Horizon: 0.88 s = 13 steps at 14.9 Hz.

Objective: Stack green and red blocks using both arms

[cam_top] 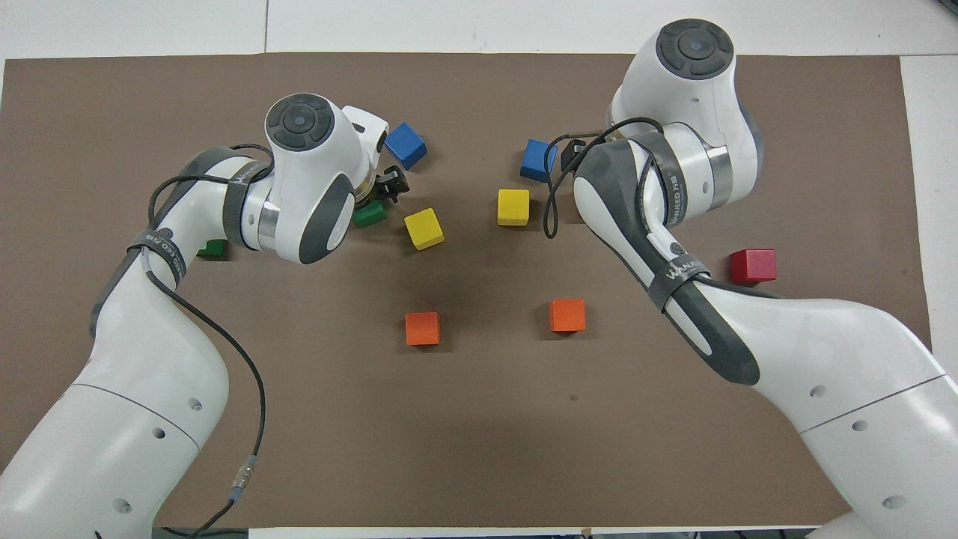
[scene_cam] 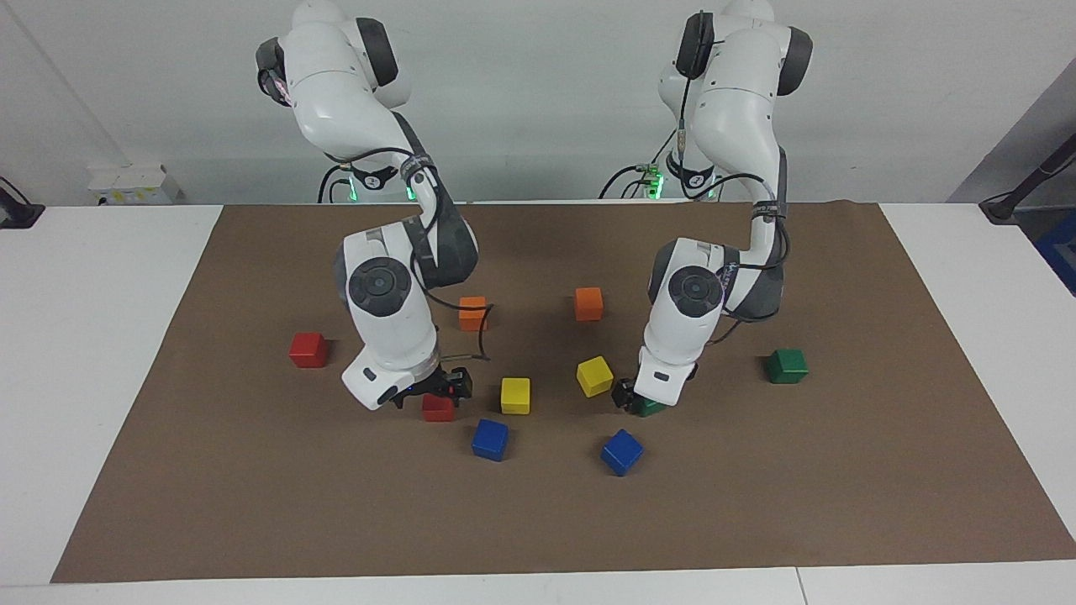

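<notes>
- Broadly, the white surface (scene_cam: pixel 101 353) carries a brown mat (scene_cam: pixel 538 521), and all blocks lie on that mat.
- Left arm (scene_cam: pixel 740 126): it reaches down to the mat toward its own end of the surface. The left gripper (scene_cam: pixel 632 398) is low at a green block (scene_cam: pixel 651 409), which shows partly under the wrist, beside a yellow block (scene_cam: pixel 594 376). The gripper is open, not yet closed on this block.
- Right arm (scene_cam: pixel 353 109): it reaches down to the mat toward its own end. The right gripper (scene_cam: pixel 444 388) sits right above a red block (scene_cam: pixel 437 408), which rests on the mat beside a second yellow block (scene_cam: pixel 515 396). The overhead view hides this block under the arm. The gripper is spread, not closed on the block.
- Second green block (scene_cam: pixel 787 366): it rests alone on the mat toward the left arm's end, well apart from both grippers.
- Second red block (scene_cam: pixel 308 349): it rests alone on the mat toward the right arm's end, near the right arm's wrist but apart from it.
- Two orange blocks (scene_cam: pixel 588 303) (scene_cam: pixel 472 313): both lie nearer to the robots than the yellow blocks.
- Two blue blocks (scene_cam: pixel 621 452) (scene_cam: pixel 490 439): both lie farther from the robots than the yellow blocks.
- No block stands on another.
</notes>
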Available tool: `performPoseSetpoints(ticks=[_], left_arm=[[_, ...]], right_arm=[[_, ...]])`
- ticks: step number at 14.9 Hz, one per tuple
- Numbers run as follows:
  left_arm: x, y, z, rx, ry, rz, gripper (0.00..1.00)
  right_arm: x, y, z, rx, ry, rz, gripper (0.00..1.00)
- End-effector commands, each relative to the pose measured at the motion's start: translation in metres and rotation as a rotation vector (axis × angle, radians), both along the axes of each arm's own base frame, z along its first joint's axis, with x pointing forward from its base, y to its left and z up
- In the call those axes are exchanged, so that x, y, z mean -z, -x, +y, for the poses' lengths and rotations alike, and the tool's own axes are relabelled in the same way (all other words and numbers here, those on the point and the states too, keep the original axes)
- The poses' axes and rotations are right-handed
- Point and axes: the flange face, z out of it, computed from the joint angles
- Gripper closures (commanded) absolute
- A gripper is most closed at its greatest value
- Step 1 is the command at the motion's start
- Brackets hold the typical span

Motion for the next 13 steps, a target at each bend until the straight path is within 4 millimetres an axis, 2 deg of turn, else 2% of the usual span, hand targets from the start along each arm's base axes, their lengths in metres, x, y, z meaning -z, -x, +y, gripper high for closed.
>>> performPoseSetpoints(ticks=[1, 2, 3, 4, 7, 8, 11, 13], left_arm=[[0.006, 0.005, 0.000, -0.002, -0.019, -0.010, 0.39], [0.006, 0.006, 0.000, -0.003, -0.021, -0.005, 0.61], [0.006, 0.006, 0.001, -0.003, -0.026, 0.003, 0.94], [0.006, 0.006, 0.001, -0.003, -0.031, 0.010, 1.00], [-0.012, 0.004, 0.012, 0.004, -0.070, 0.047, 1.00], [-0.032, 0.004, 0.022, 0.005, -0.066, 0.034, 1.00], [-0.080, 0.007, 0.079, 0.147, -0.075, 0.082, 1.00], [-0.097, 0.007, 0.124, 0.218, -0.073, 0.120, 1.00]], right_arm=[[-0.001, -0.005, 0.004, 0.037, 0.007, 0.000, 0.00], [-0.002, -0.005, 0.004, 0.044, 0.000, -0.007, 0.00], [-0.003, -0.006, 0.004, 0.047, -0.005, -0.012, 0.00], [-0.003, -0.010, -0.005, 0.059, -0.009, -0.023, 0.00], [0.008, -0.006, -0.006, 0.058, -0.007, -0.013, 0.00], [0.011, -0.004, -0.007, 0.060, -0.005, -0.008, 0.00], [0.018, 0.002, -0.003, 0.056, -0.009, -0.005, 0.00], [0.025, 0.009, -0.003, 0.053, -0.010, -0.005, 0.00]])
